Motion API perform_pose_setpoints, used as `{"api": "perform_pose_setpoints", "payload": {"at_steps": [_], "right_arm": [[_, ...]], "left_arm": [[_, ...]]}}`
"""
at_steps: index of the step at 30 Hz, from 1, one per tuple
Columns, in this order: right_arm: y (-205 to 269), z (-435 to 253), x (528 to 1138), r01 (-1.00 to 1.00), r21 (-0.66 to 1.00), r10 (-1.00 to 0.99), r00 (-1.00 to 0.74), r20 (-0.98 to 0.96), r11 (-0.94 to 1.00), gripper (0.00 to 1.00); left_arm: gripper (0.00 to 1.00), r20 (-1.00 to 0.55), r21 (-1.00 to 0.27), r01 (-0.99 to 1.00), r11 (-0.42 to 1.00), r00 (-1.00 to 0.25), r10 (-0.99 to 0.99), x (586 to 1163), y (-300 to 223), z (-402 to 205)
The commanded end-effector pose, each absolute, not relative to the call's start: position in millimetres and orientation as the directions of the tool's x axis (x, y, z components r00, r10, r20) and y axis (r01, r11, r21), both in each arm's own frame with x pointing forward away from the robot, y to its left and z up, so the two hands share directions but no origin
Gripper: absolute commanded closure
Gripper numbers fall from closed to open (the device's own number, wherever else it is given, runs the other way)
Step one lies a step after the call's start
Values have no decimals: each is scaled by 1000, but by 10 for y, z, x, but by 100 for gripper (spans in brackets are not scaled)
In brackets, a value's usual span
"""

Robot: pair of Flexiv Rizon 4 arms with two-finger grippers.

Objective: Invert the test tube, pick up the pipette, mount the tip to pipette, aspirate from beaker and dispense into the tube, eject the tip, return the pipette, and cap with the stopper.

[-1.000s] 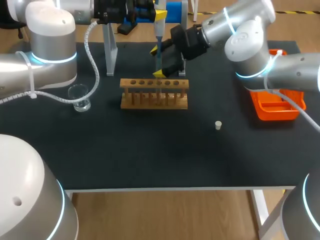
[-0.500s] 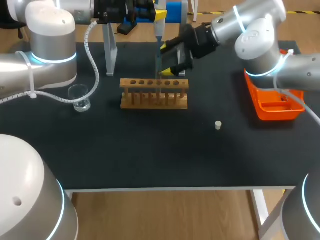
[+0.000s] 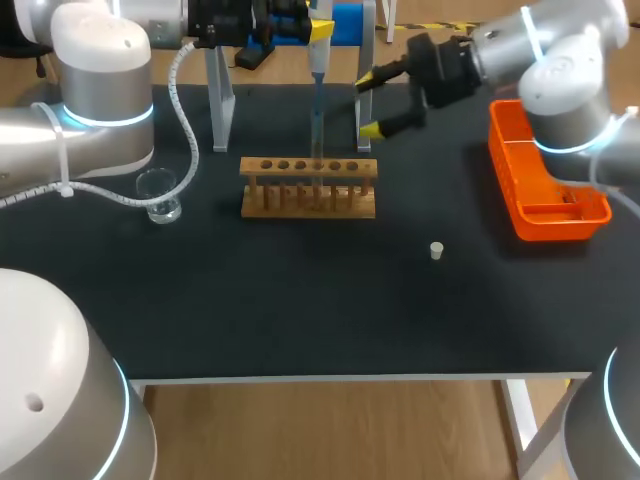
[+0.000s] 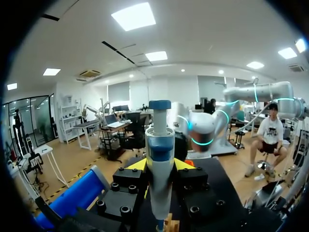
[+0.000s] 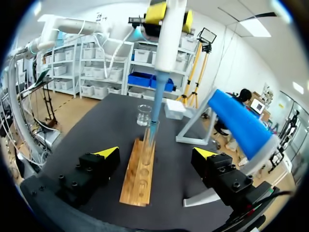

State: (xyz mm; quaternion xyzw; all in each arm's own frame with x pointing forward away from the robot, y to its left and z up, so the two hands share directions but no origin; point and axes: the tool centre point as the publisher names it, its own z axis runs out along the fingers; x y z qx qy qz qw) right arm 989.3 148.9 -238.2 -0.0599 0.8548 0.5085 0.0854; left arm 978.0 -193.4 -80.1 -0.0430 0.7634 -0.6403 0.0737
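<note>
While the white stopper (image 3: 436,250) lies loose at the near right of the table, capping is clearly a step not yet done. Further back stands the wooden rack (image 3: 308,187), with the beaker (image 3: 158,195) to its left and the orange tray (image 3: 550,215) well off to the right. Above the rack the pipette (image 3: 318,45) hangs upright, reaching down towards the rack's holes. I'd call this the dispensing step, with tip ejection, pipette return and capping left to do. The right gripper (image 3: 369,104) is at the far right of the rack, fingers spread wide, holding nothing. The right wrist view shows the tip (image 5: 156,108) entering the test tube (image 5: 150,133). The left wrist view shows the left gripper (image 4: 160,166) clamped on the pipette body from both sides. The stopper shows in the head view alone.
</note>
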Motion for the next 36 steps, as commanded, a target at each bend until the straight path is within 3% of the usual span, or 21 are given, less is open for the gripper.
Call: {"api": "perform_pose_setpoints", "payload": {"at_steps": [1,20,32,33,34,36], "right_arm": [[1189,-2067,9676,-204,859,46,-966,-254,470,0],[1104,-609,9701,-312,805,132,-894,-429,504,0],[1157,-445,9706,-333,814,141,-885,-444,476,0],[1157,-445,9706,-333,814,141,-885,-444,476,56],[1157,-445,9706,-333,814,141,-885,-444,476,100],[1157,-445,9706,-333,814,141,-885,-444,476,100]], "left_arm": [[100,-59,-984,31,173,-985,-163,9777,-1941,-809],[100,-59,-984,31,173,-985,-163,9777,-1941,-809],[100,-59,-984,31,173,-985,-163,9777,-1941,-809],[100,-59,-984,31,173,-985,-163,9777,-1941,-809],[100,-59,-984,31,173,-985,-163,9777,-1941,-809],[100,-59,-984,31,173,-985,-163,9777,-1941,-809]]}}
